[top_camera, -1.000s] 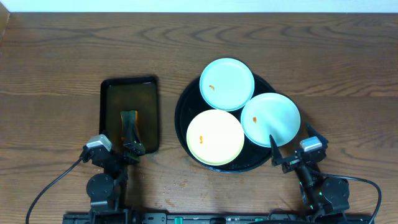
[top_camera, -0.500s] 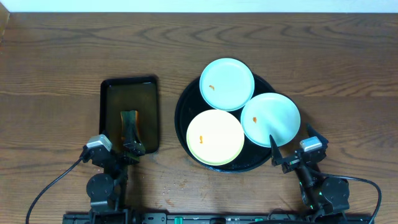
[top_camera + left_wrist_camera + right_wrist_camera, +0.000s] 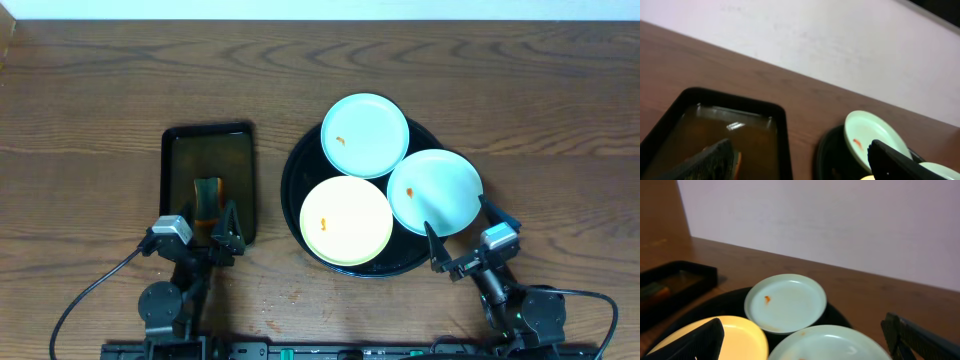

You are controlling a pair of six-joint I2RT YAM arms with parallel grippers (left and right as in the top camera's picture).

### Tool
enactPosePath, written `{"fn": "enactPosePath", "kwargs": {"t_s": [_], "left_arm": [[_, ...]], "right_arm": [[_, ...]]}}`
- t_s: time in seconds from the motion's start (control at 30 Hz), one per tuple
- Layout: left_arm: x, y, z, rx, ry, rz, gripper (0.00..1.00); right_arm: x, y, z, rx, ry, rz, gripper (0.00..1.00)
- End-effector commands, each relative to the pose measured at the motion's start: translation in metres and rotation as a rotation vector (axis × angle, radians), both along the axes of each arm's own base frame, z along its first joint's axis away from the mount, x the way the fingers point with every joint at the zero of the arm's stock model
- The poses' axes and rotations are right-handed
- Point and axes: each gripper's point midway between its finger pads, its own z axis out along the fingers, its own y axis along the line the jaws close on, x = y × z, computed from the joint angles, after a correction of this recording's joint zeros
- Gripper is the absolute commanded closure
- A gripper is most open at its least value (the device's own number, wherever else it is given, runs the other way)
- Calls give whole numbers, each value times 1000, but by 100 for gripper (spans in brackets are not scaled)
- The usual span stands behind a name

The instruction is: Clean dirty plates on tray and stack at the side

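The round black tray point(image 3: 296, 190) holds three plates: a pale blue plate point(image 3: 365, 135) at the back with an orange stain, a second pale blue plate point(image 3: 435, 192) at the right, and a pale yellow plate point(image 3: 346, 220) at the front with a stain. My right gripper point(image 3: 463, 228) is open at the tray's front right rim, just in front of the right blue plate point(image 3: 830, 342). The yellow plate point(image 3: 742, 335) lies to its left and the back plate point(image 3: 785, 302) beyond it. My left gripper point(image 3: 212, 228) is open and empty at the near end of the rectangular tray.
A smaller black rectangular tray point(image 3: 175, 160) left of the round tray holds brownish liquid and a dark sponge with an orange edge point(image 3: 207, 193). In the left wrist view the rectangular tray's rim point(image 3: 782, 130) and the back blue plate point(image 3: 867, 135) show. Bare wooden table lies all around.
My left gripper has shifted slightly right and its jaws have stayed open. My right gripper has shifted slightly left towards the tray. The plates have not moved.
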Motion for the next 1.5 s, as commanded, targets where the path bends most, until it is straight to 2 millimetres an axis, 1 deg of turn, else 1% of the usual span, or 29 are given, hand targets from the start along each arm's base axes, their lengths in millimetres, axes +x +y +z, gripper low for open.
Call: {"fn": "enactPosePath", "kwargs": {"t_s": [0.0,0.07,0.13,0.23,0.3,0.37,0.4,0.53,0.6,0.67,0.73,0.8,0.87,0.93,1.0,1.07,1.1,1.13,1.2,1.23,1.27,1.3,1.33,1.37,1.4,1.47], "left_arm": [[-6,-6,40,3,-99,-35,13],[-11,-6,66,11,-143,-35,13],[-13,-7,86,11,-149,-35,13],[-12,-6,104,3,-58,-35,13],[-7,-6,109,-7,47,-35,13],[-1,-6,111,-18,165,-35,13],[4,-5,113,-26,251,-35,14],[13,-4,117,-17,482,-43,13],[17,-4,116,15,564,-58,13],[19,-4,111,28,625,-67,13],[21,-4,100,15,682,-69,13],[17,-4,86,8,752,-68,13],[18,2,73,45,799,-53,13],[18,15,57,79,866,13,14],[16,26,37,72,963,86,14],[15,30,15,68,1052,114,15],[15,32,4,74,1091,119,15],[16,35,-8,81,1129,129,17],[21,42,-33,105,1206,159,25],[24,43,-43,112,1236,162,29],[27,44,-52,112,1265,159,33],[32,44,-63,112,1292,156,35],[36,44,-72,113,1311,154,36],[41,44,-83,115,1332,151,39],[46,44,-98,116,1363,145,45],[47,44,-116,115,1411,139,54]], "right_arm": [[-5,1,23,96,7,25,1],[-8,1,39,97,6,25,1],[-10,0,55,79,12,22,1],[-7,-2,80,27,64,6,1],[2,-5,93,5,163,-25,1],[11,-4,100,-34,257,-26,1],[19,-2,104,-55,337,-25,1],[46,3,112,-102,578,-26,1],[58,5,114,-124,655,-25,1],[69,10,115,-121,712,-13,1],[73,22,111,-93,779,50,1],[74,35,104,-70,822,122,1],[76,44,98,-51,854,174,1],[79,47,91,-47,880,185,1],[81,47,85,-49,901,186,1],[83,48,82,-50,913,189,1],[83,49,80,-51,917,191,4],[83,51,79,-54,922,196,6],[81,54,78,-59,928,204,10],[81,56,77,-61,929,209,16],[80,57,77,-65,928,211,20],[80,58,77,-69,928,211,22],[80,58,76,-72,927,210,22],[80,59,76,-75,928,212,22],[79,60,76,-78,928,213,22],[79,61,76,-79,929,216,23]]}}
